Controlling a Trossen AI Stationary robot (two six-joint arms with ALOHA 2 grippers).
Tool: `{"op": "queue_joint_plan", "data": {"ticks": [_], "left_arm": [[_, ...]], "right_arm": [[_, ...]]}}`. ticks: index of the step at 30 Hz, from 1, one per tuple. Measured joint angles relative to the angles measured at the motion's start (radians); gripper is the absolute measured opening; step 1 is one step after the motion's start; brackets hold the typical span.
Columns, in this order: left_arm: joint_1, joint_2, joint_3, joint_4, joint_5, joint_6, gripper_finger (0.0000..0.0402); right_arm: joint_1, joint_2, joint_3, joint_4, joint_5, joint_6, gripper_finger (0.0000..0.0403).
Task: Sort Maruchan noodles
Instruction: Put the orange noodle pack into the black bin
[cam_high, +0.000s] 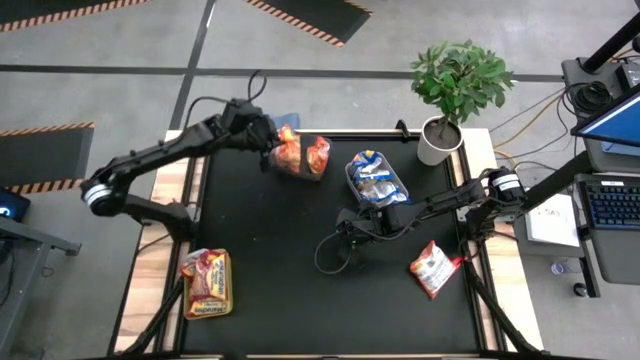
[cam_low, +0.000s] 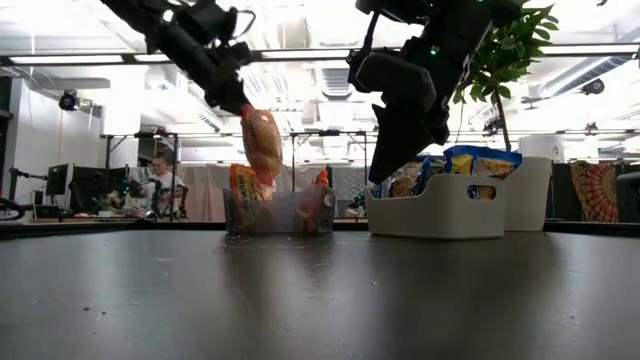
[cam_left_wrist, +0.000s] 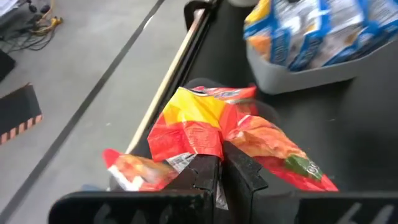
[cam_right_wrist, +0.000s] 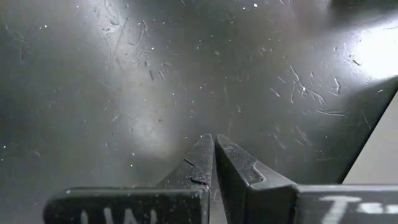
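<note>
My left gripper (cam_high: 272, 152) is at the table's far left, shut on an orange Maruchan noodle packet (cam_low: 262, 145). The packet hangs over a clear bin (cam_low: 278, 212) that holds more orange packets (cam_high: 312, 157). Blue-and-yellow packets (cam_high: 375, 175) stand in a grey bin (cam_low: 440, 208) at the far middle. A red-and-white packet (cam_high: 432, 268) lies flat on the table at the near right. Red packets (cam_high: 205, 280) lie in a yellow-green bin at the near left. My right gripper (cam_high: 345, 228) hangs shut over bare table in the middle, holding nothing. My left gripper pinches the orange packet between its two fingers at a crumpled edge (cam_left_wrist: 208, 146). The fingers slant down from the table's left side. The packet hangs below the fingertips (cam_low: 240, 105), upright and clear of the table, over the clear bin.
A potted plant (cam_high: 455, 90) stands at the far right corner, just behind the grey bin. Bare black tabletop (cam_high: 290, 260) lies across the near middle. In the low view, a person sits at a desk in the room beyond.
</note>
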Motion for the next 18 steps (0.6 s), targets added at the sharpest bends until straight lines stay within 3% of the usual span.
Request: {"op": "queue_joint_plan", "data": {"ticks": [12,18], "left_arm": [[0.102,0.248,0.127,-0.046,0.081,0.078,0.0000],[0.115,0.346,0.242,-0.195,0.080,0.073,0.0000]], "right_arm": [[-0.002,0.000,0.000,-0.002,0.000,-0.007,0.0009],[-0.002,0.000,0.000,-0.003,0.001,-0.007,0.0009]]}}
